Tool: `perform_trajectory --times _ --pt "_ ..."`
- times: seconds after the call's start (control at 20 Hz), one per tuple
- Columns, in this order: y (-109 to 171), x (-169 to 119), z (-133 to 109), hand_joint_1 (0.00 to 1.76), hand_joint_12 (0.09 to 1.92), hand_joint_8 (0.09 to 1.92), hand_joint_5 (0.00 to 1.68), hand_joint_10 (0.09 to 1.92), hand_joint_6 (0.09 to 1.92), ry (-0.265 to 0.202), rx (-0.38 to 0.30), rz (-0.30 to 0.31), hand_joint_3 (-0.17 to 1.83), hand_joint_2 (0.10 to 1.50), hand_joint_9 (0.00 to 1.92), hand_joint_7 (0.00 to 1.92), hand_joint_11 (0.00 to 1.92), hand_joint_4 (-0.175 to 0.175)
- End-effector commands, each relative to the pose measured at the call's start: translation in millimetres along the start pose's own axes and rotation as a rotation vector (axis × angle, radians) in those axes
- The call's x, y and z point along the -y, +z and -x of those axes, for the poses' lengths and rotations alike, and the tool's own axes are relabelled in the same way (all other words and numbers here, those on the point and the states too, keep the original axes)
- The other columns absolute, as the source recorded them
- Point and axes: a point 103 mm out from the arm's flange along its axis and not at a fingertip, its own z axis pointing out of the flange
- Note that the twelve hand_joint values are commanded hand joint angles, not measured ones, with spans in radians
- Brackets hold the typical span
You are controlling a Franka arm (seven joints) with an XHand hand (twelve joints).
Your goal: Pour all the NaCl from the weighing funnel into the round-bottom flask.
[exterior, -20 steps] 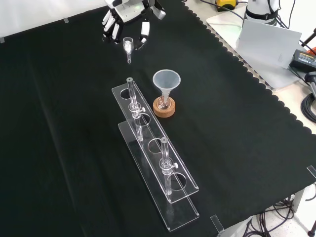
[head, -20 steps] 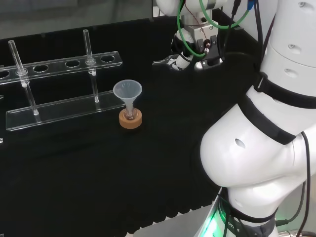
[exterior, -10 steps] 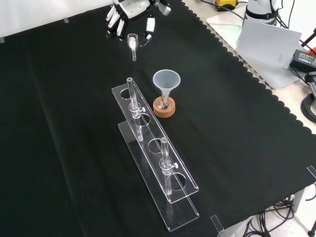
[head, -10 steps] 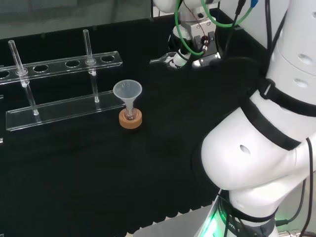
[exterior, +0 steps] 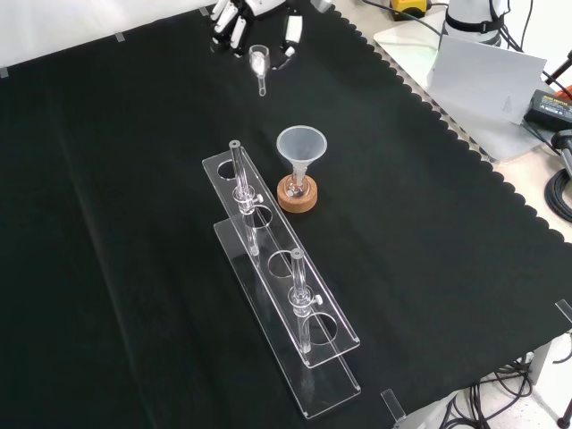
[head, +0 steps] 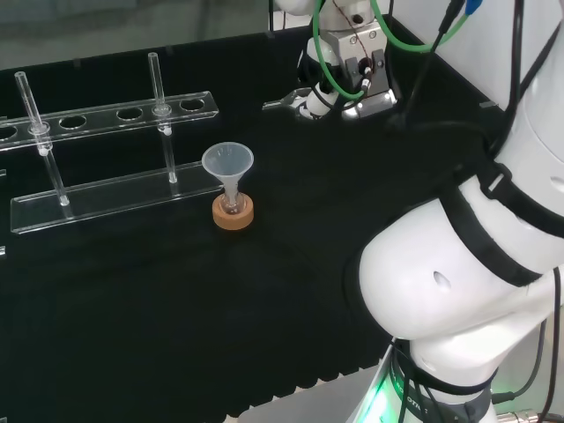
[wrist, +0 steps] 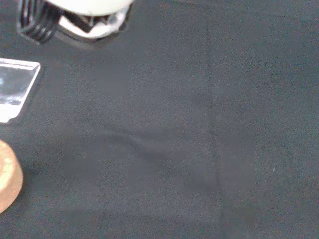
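The hand (exterior: pixel 231 18) is raised at the far top of the front view, its fingers and thumb curled round a small clear weighing funnel (exterior: pixel 260 64) whose spout points down toward the bench. In the head view the hand (head: pixel 319 99) hangs right of and behind the flask, and the weighing funnel's (head: pixel 280 103) spout points left. The small round-bottom flask (head: pixel 232 206) sits in a cork ring (head: pixel 233 214) with a clear plastic funnel (head: pixel 227 162) in its neck. From the front, the plastic funnel (exterior: pixel 301 143) and cork ring (exterior: pixel 297 195) stand below the hand, well apart from it.
A clear test-tube rack (head: pixel 106 189) holding two tubes stands left of the flask in the head view; in the front view the rack (exterior: pixel 281 290) runs toward the camera. The wrist view catches a rack corner (wrist: pixel 15 94) and the cork ring's edge (wrist: pixel 6 181). The arm's white links (head: pixel 467 264) fill the right.
The hand has carried the weighing funnel up and to the right in the front view, higher and across toward the flask; in the head view it has drifted left and up.
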Motion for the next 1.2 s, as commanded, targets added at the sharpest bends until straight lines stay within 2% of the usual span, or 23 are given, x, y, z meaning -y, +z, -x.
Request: perform_trajectory --times 0.05,0.25,0.45,0.75,1.2 --pt "1.9 15.8 -10.5 1.12 1.25 0.66 1.22 0.5 0.78 0.011 -0.038 -0.011 0.71 0.65 0.77 0.48 0.57 0.175" --pt "-1.8 20.3 -15.7 1.12 1.25 0.66 1.22 0.5 0.78 0.01 -0.077 0.009 0.71 0.65 0.77 0.48 0.57 0.175" --pt "-2.4 23.4 -23.0 1.12 1.25 0.66 1.23 0.5 0.78 -0.002 -0.087 0.004 0.71 0.65 0.77 0.48 0.57 0.175" --pt "4.1 26.4 -37.2 1.12 1.25 0.66 1.23 0.5 0.78 -0.03 -0.02 -0.029 0.71 0.64 0.77 0.48 0.57 0.175" --pt "22.1 25.8 -54.9 1.12 1.25 0.66 1.23 0.49 0.77 -0.064 -0.019 -0.061 0.72 0.64 0.77 0.48 0.56 0.175"
